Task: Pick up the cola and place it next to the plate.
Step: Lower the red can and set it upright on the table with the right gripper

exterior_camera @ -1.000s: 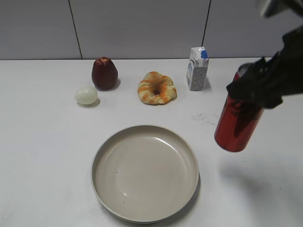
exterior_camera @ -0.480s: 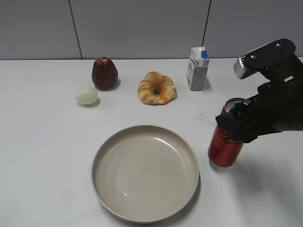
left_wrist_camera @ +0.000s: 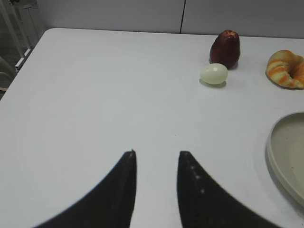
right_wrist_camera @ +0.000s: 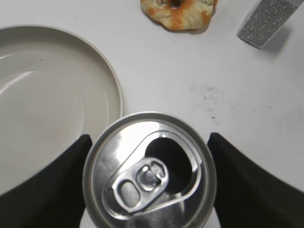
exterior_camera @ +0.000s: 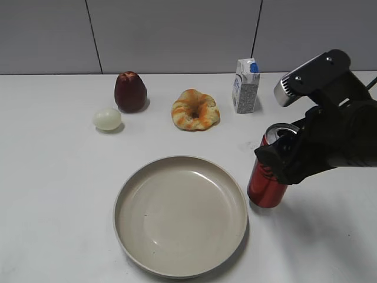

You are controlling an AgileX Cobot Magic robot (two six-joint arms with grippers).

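Right fingers (right_wrist_camera: 149,183) clamp the slim red metal cola can (exterior_camera: 268,177) between them, upright, just beside the beige round plate (exterior_camera: 179,215) on the white surface (exterior_camera: 59,177). Left fingers (left_wrist_camera: 156,164) hang apart, empty. Were it released while leaning, it could topple onto the rim.

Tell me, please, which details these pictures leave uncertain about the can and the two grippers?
- Exterior view: the right gripper covers the cola lettering.
- Right wrist view: the can top hides whether the base touches the table; the plate gap is unclear.
- Left wrist view: the left gripper fingers are cut off by the bottom edge.
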